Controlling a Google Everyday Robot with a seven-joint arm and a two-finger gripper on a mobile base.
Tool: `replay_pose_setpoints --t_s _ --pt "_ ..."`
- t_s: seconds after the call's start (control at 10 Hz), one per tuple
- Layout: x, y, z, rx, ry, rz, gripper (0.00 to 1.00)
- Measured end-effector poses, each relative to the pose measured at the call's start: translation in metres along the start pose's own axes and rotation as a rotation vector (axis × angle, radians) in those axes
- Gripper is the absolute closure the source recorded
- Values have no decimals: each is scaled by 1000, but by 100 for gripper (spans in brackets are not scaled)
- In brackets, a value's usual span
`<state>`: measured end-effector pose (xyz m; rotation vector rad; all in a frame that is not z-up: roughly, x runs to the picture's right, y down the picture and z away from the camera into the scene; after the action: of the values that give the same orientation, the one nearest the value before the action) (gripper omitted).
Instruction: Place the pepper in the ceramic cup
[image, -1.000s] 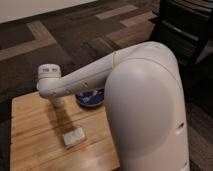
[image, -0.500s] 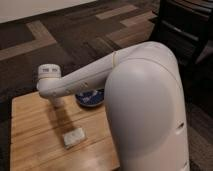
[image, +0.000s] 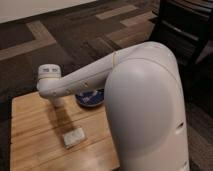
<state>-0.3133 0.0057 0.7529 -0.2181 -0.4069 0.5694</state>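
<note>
Camera view showed the big white arm (image: 100, 75) over the tabletop (image: 35, 145) — the jaws, the pepper and the ceramic cup were all hidden. Best to move slowly, staying off the blue bowl (image: 90, 100) and pale block (image: 74, 136).

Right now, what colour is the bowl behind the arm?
Dark blue bowl, in the camera view, partly hidden by the white arm. The gripper isn't visible.

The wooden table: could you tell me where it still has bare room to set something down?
The wooden table shows bare wood along its left side and front left corner, beside the pale block. Another open strip runs between that block and the blue bowl. The right side is hidden behind the robot's arm. The gripper is out of view, below the wrist.
</note>
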Motion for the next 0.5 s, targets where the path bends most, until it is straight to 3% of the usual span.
replay_pose_setpoints --t_s 0.1,0.5 --pt "0 0 0 0 0 0 21" --pt "1 -1 0 1 0 1 20"
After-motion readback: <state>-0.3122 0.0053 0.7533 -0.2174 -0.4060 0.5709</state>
